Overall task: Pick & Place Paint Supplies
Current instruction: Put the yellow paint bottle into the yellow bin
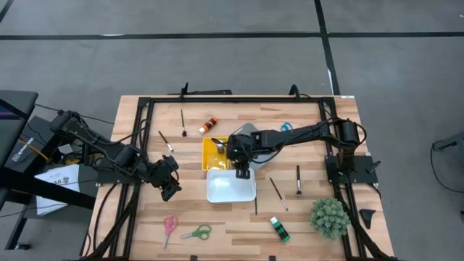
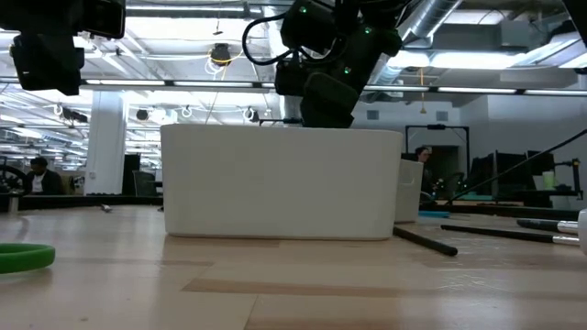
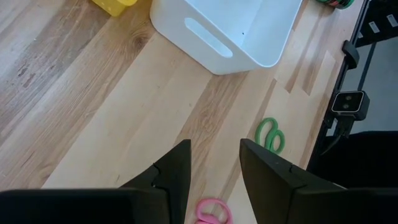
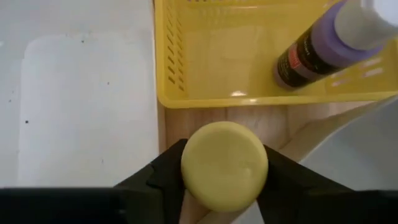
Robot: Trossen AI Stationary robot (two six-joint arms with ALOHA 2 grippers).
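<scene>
My right gripper (image 4: pixel 224 168) is shut on a yellow paint bottle (image 4: pixel 224 165), whose round end faces the wrist camera. It hovers between the yellow basket (image 1: pixel 211 154) and the white bin (image 1: pixel 230 190). A purple bottle (image 4: pixel 323 50) stands in the basket. My left gripper (image 3: pixel 214 165) stands open over bare wood left of the bin, above pink scissors (image 3: pixel 210 211) and green scissors (image 3: pixel 270 134). An orange bottle (image 1: pixel 209 125), a green bottle (image 1: pixel 279 228), blue scissors (image 1: pixel 286 127) and dark brushes (image 1: pixel 298 179) lie on the table. My right gripper pinches the yellow bottle between its two fingers, one on each side of the round body (image 4: pixel 186 171). The fingers slant down from the table's right. The bottle stands along the fingers, one round end toward the wrist; whether its lower end touches the table is hidden.
A fuzzy green plant (image 1: pixel 330 216) stands at the near right corner. A pale tub (image 1: pixel 254 134) sits right of the yellow basket, under the right arm. Black rails (image 1: pixel 232 100) frame the table. Bare wood lies left of the bin.
</scene>
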